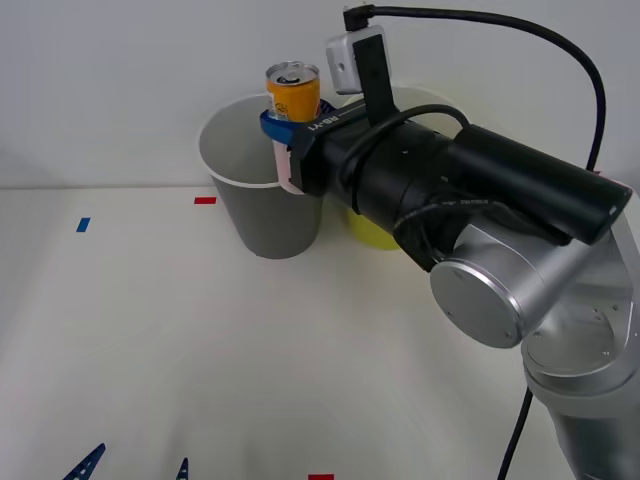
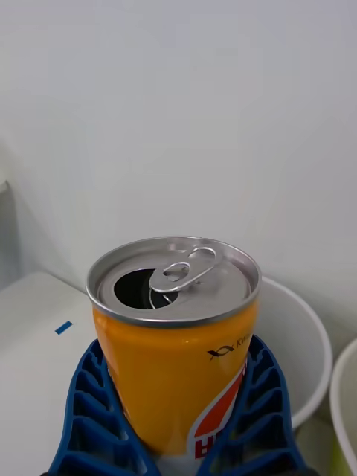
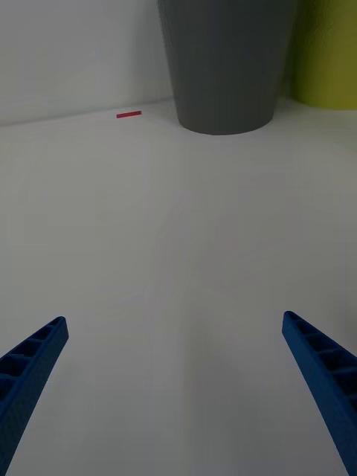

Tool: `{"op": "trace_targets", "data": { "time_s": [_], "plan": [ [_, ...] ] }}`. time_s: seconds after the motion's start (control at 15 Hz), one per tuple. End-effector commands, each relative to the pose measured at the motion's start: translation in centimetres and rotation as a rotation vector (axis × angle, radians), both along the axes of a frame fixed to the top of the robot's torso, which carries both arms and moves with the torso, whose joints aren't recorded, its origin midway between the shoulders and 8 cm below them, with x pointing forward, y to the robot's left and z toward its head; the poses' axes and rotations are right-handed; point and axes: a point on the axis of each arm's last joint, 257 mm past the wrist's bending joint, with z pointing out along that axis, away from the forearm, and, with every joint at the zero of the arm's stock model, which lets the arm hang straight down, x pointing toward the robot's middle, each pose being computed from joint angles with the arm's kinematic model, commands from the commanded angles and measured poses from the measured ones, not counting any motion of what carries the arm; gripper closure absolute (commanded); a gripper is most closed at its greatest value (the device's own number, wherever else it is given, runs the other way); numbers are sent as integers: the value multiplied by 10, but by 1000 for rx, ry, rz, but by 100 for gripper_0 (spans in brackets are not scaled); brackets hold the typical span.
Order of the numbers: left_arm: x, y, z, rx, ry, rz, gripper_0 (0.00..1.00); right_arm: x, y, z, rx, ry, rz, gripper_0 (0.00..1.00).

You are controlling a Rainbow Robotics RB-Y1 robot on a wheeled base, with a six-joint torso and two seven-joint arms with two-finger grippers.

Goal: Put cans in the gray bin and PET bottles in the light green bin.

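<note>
My right gripper (image 1: 284, 124) is shut on the orange can (image 1: 293, 92) and holds it upright above the right side of the gray bin's opening (image 1: 214, 150). In the right wrist view the can (image 2: 175, 372) shows its silver top with an open pull tab, and the blue fingers (image 2: 88, 405) clamp both its sides. The gray bin's white rim (image 2: 306, 349) lies just beyond it. The light green bin (image 1: 368, 230) stands right of the gray one, mostly hidden by my right arm. My left gripper (image 3: 175, 349) hangs open low over the near table, facing the gray bin (image 3: 223, 67).
Small tape marks lie on the white table: red (image 1: 205, 200) and blue (image 1: 83, 224) at the left, red (image 1: 320, 477) at the front edge. A white wall stands close behind the bins. My left fingertips (image 1: 88, 463) poke in at the front left.
</note>
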Motion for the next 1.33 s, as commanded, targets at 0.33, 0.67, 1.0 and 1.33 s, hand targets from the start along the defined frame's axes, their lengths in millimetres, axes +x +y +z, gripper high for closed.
{"op": "trace_targets", "data": {
  "time_s": [0.33, 0.67, 1.0, 1.33],
  "plan": [
    [0, 0, 0, 0, 0, 0, 0, 64, 53, 18, 4, -27, 18, 100],
    [0, 0, 0, 0, 0, 0, 0, 97, 73, 13, 37, -39, 7, 100],
    [0, 0, 0, 0, 0, 0, 0, 116, 73, 13, -11, -68, -28, 100],
    [0, 0, 0, 0, 0, 0, 0, 120, 65, 10, -22, -69, -40, 100]
  ]
}}
